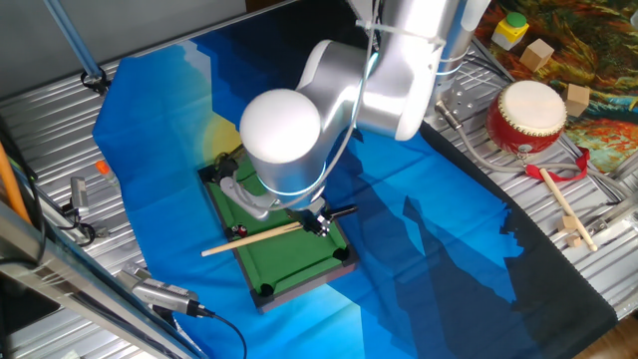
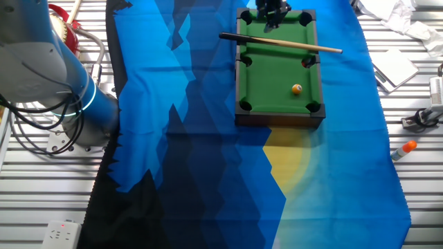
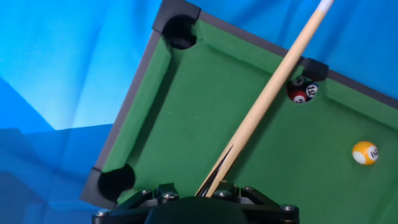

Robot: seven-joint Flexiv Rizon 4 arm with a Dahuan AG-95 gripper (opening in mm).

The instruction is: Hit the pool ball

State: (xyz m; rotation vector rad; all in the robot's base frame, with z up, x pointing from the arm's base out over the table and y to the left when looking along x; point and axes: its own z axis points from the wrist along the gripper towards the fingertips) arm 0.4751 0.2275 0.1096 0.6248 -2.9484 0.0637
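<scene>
Your jaws are closed on the cue stick [image 3: 267, 99] in the hand view, where the pool ball [image 3: 365, 152] sits alone on the green felt, right of the cue. From one fixed view, the arm hides the ball. From the other, your gripper [image 2: 271, 14] is at the far end of the mini pool table [image 2: 239, 90]; the ball rests near a nearer corner pocket.

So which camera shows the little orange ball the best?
The hand view: the pool ball looks big there, and its pale spot is clear on the green felt, off to one side of the cue stick. The other fixed view shows it as a tiny dot. In one fixed view, the arm seems to hide it.
</scene>
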